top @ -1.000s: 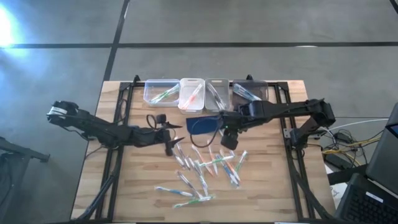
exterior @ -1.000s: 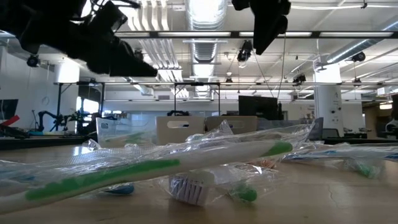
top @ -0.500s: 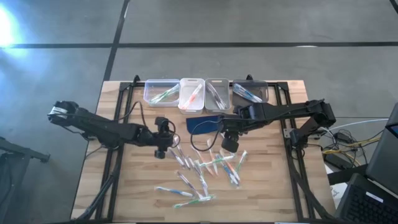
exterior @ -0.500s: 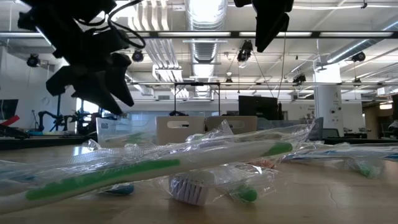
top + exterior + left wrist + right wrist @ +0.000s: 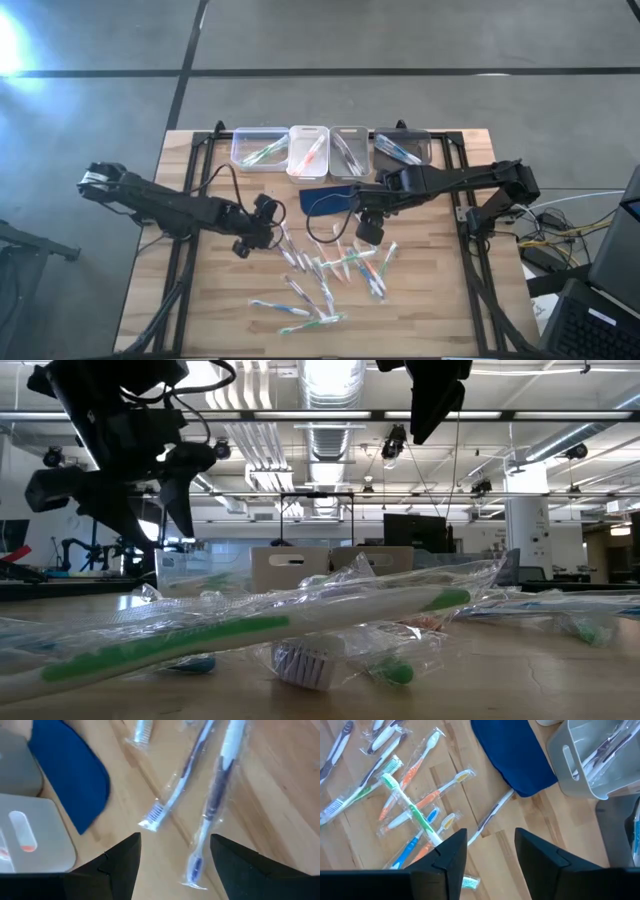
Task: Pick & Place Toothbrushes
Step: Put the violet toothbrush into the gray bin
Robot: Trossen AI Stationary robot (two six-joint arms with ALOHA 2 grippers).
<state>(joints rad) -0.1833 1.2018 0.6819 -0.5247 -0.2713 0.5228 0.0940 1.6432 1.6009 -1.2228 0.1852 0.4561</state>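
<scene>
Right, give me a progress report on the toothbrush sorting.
Done: a few toothbrushes already lie in the four bins at the table's far edge. In hand: nothing; the left gripper and right gripper both hover open and empty over the table. Left: most of the wrapped toothbrushes lie scattered on the wood below the dark blue pad.

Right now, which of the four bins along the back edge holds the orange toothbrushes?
The second bin from the left, the white one. Its toothbrushes show orange-red, while the clear bin beside it on the left holds green ones.

Open-plan lab: exposed ducts (image 5: pixel 325 400), monitors (image 5: pixel 412 530)
</scene>
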